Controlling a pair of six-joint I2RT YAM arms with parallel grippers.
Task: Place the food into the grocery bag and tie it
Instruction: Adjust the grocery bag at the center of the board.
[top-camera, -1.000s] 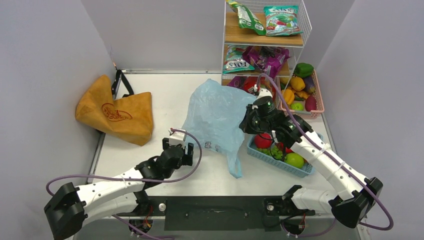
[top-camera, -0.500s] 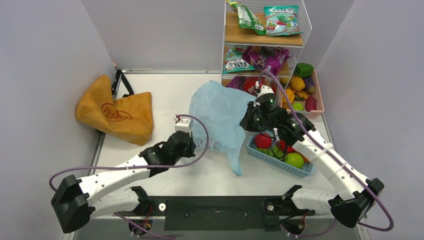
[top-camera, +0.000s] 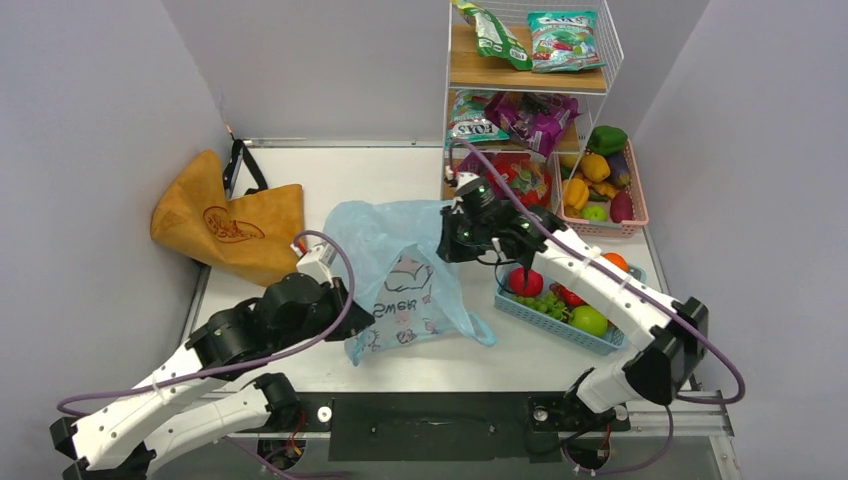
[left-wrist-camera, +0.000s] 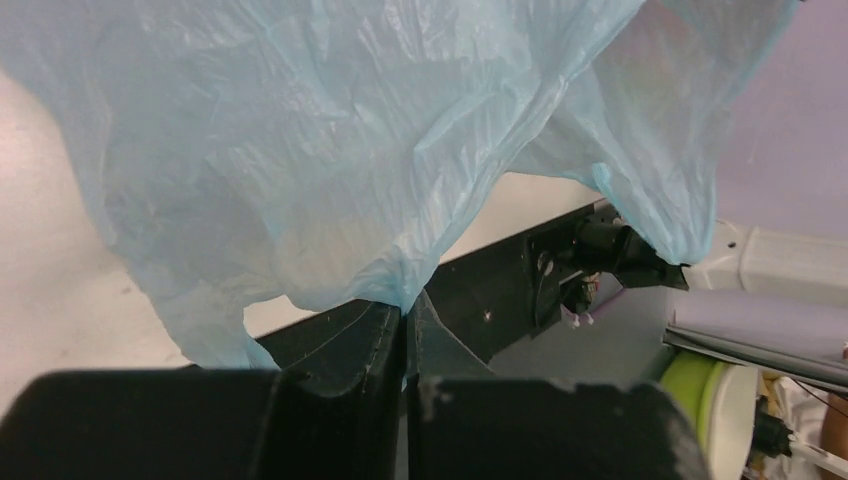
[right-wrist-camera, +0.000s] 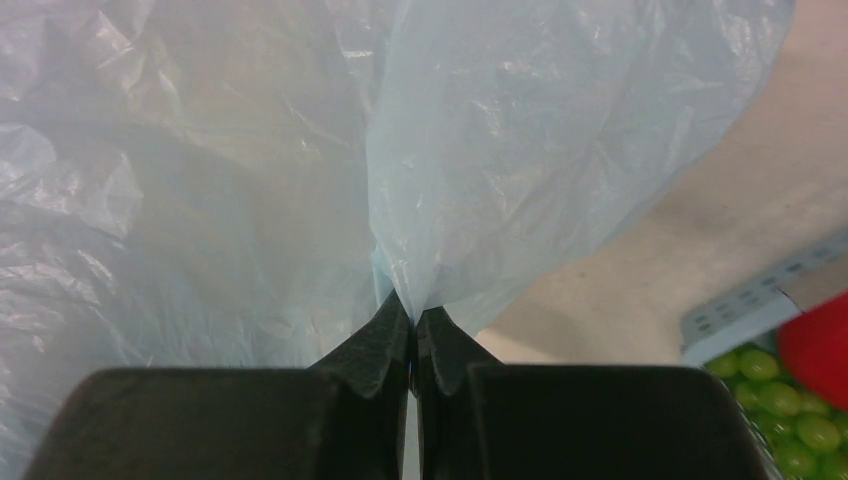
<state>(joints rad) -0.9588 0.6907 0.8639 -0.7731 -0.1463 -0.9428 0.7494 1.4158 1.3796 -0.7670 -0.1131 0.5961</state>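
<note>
The light blue grocery bag (top-camera: 410, 280) hangs stretched between both grippers above the table, its cartoon print showing. My left gripper (top-camera: 347, 300) is shut on the bag's near-left edge; the left wrist view shows the film (left-wrist-camera: 330, 150) pinched between the fingertips (left-wrist-camera: 405, 312). My right gripper (top-camera: 448, 238) is shut on the bag's far-right edge, with the plastic (right-wrist-camera: 480, 150) bunched into its tips (right-wrist-camera: 412, 310). Food lies in a blue basket (top-camera: 598, 343): a red fruit (top-camera: 527, 281), green grapes (top-camera: 551, 304) (right-wrist-camera: 790, 410) and a green fruit (top-camera: 589, 320).
A pink basket (top-camera: 637, 205) at the back right holds peppers (top-camera: 594, 166) and other produce. A wire shelf (top-camera: 530, 75) with snack packs stands behind it. A tan tote (top-camera: 235, 228) with black straps lies at the back left. Grey walls close in both sides.
My left gripper has shut on the bag's edge and lifted it. The right gripper has carried its edge leftwards, so the bag now hangs spread with its print showing.
</note>
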